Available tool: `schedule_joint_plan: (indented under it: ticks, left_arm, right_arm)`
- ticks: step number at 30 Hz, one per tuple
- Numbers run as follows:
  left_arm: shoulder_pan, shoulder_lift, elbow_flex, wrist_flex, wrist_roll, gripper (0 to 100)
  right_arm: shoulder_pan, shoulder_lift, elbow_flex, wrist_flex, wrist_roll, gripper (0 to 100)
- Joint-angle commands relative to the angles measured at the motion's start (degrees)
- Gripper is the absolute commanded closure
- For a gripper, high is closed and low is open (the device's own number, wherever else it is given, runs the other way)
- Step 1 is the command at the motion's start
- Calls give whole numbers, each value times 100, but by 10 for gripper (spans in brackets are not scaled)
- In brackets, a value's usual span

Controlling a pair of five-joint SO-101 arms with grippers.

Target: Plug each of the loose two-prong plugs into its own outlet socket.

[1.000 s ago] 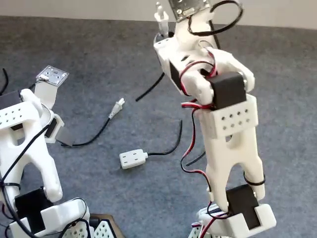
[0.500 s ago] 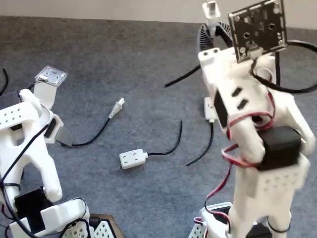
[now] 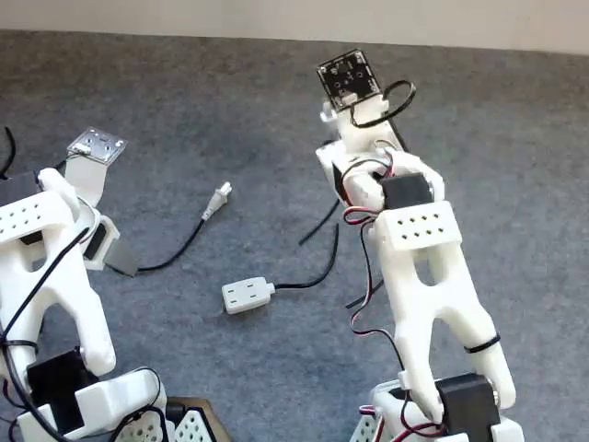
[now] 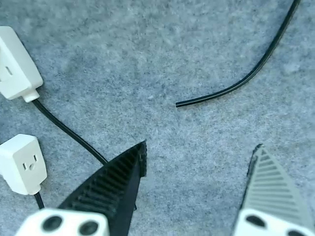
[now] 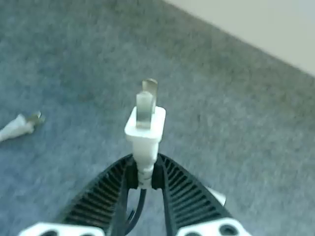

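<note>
My right gripper (image 5: 144, 167) is shut on a white two-prong plug (image 5: 145, 123), prongs pointing away from the wrist, held above the grey carpet. Its black cord (image 3: 317, 226) trails down beside the right arm (image 3: 409, 226). A second loose plug (image 3: 221, 193) lies on the carpet left of centre; it is also the plug (image 5: 19, 125) far off in the right wrist view. A white outlet socket (image 3: 247, 295) lies in the middle. My left gripper (image 4: 197, 172) is open over bare carpet, with two white sockets (image 4: 17, 69) (image 4: 22, 162) off to one side.
A loose black cord end (image 4: 236, 83) lies on the carpet beyond the left gripper's fingers. The pale wall edge (image 3: 276, 18) runs along the far side. The left arm (image 3: 46, 276) fills the near left corner.
The right arm swung right and up with the plug, then came back to the middle and lower. The plug's cord moved with it. The left arm stayed still.
</note>
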Motion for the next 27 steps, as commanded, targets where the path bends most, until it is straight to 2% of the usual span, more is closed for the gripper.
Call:
schedule_joint_plan:
  ticks: [1, 3, 6, 8, 11, 14, 17, 20, 23, 27]
  left_arm:
    - [-57, -13, -22, -62, -44, 667]
    - [-57, -13, -22, -62, -44, 667]
    - [-48, -13, -22, -62, -26, 667]
    - [-57, -13, -22, -62, -26, 667]
    - [-57, -13, -22, -53, -44, 667]
    - [-22, -13, -22, -53, -26, 667]
    - [66, -13, 22, -53, -18, 667]
    - [145, -13, 233, -62, -18, 667]
    - [171, -57, 418, -246, -26, 667]
    - [180, -66, 488, -422, -26, 667]
  right_arm:
    - [40, -136, -57, 1077, 53, 994]
    - [66, -136, 576, 1042, 44, 994]
    - [75, -321, 1982, 163, 18, 994]
    - [75, -734, 2976, -444, 18, 994]
    - [48, -1710, 4127, -620, 9, 994]
    - [-286, -3037, 4505, -224, -229, 994]
    - [-1015, -4242, 4453, 330, -440, 994]
    - [-1710, -4998, 4505, 330, -607, 994]
    - [-2105, -5235, 4954, 4, -624, 994]
    - [-2220, -5508, 5982, -892, -615, 994]
